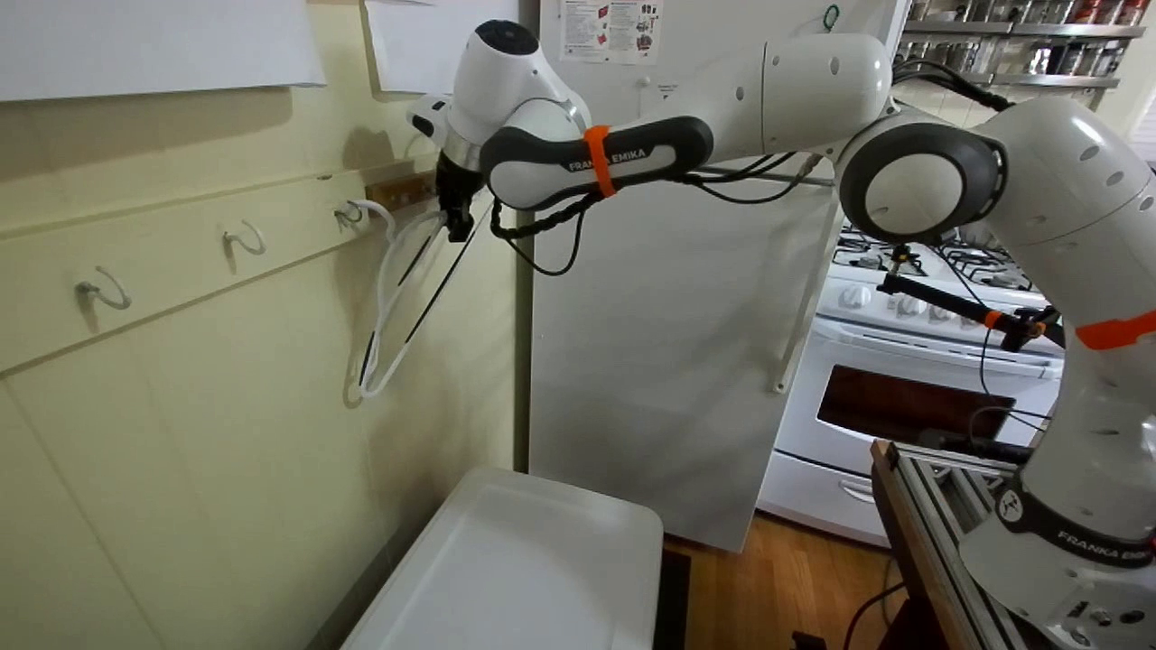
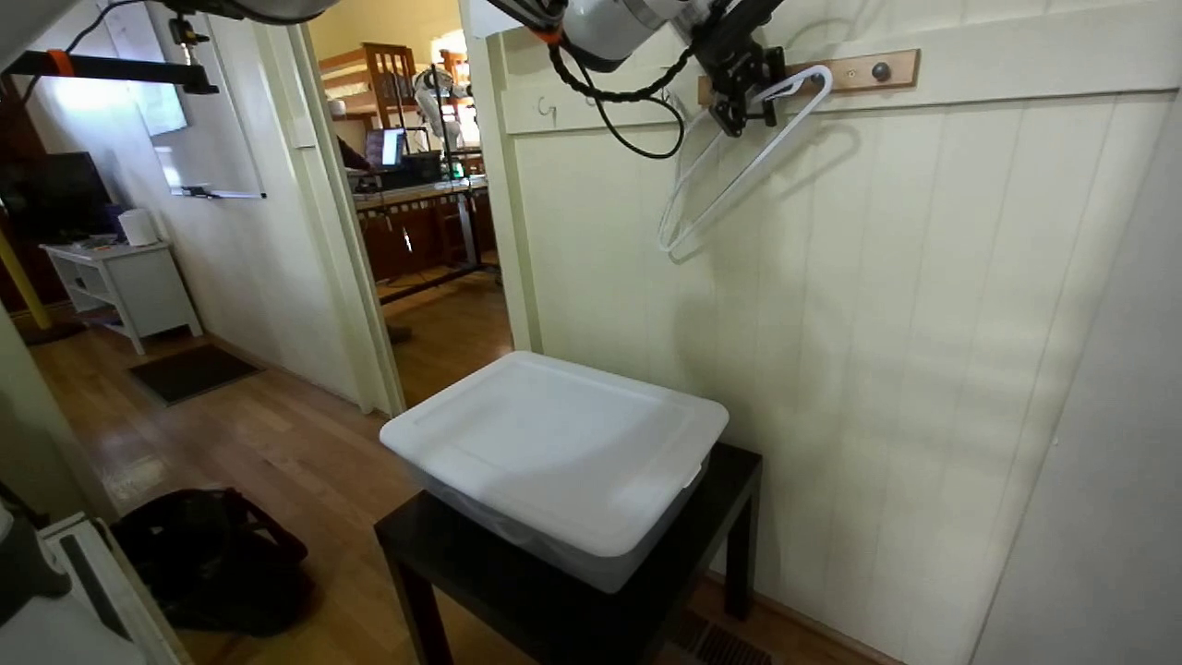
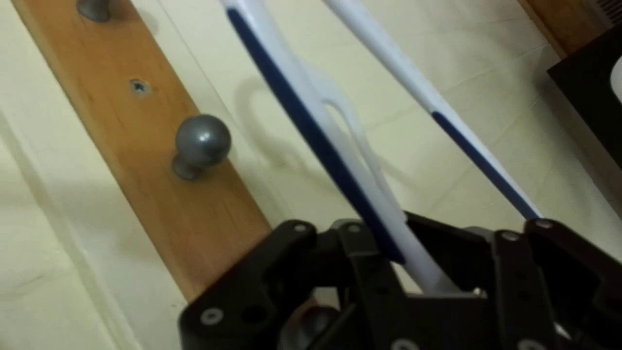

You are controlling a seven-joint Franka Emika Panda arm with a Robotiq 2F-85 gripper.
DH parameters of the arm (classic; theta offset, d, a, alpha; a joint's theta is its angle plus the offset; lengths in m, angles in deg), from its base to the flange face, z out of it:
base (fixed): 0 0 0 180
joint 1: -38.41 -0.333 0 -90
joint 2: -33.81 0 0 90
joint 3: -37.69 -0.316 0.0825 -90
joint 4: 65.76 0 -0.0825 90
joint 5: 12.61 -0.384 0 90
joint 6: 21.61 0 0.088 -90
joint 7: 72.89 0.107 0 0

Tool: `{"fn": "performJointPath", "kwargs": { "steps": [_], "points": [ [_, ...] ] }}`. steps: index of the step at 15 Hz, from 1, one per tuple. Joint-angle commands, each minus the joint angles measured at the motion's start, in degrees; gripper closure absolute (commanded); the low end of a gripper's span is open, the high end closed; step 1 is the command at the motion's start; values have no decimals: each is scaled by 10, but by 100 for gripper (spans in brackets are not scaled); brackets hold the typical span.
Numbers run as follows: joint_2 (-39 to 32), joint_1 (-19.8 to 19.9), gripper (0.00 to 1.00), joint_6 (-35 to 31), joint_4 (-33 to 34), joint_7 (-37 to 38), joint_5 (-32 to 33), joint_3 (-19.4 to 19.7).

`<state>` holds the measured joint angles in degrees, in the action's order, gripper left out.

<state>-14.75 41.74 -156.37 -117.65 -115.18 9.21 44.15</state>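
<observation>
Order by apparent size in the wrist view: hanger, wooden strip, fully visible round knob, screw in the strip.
Largest: wooden strip and hanger, not ranked; the strip is broader but both leave the frame.
Then: round knob
Smallest: screw

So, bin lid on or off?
On: in an exterior view the white lid covers the whole top of the grey bin. Whether it's snapped tight, cannot tell.

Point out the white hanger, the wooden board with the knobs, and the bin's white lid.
White hanger point(image 3: 311, 131): wrist view, on the dark strip along one bar.
Wooden board point(image 3: 148, 146): wrist view, on its front face.
White lid point(image 2: 554, 453): an exterior view, middle of its top.
</observation>
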Motion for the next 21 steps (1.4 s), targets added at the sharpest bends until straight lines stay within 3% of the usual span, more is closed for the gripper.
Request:
{"fn": "performJointPath", "kwargs": {
  "steps": [1, 4, 9, 13, 21],
  "points": [
    [-1, -15, 100, -52, 31, 30, 32, 26],
    [-8, -21, 100, -103, 45, 55, 56, 54],
    [-6, -34, 100, -103, 42, 72, 67, 76],
    [12, -37, 100, -65, 28, 73, 48, 67],
    [22, -29, 100, -50, 36, 55, 30, 41]
  ]
}}
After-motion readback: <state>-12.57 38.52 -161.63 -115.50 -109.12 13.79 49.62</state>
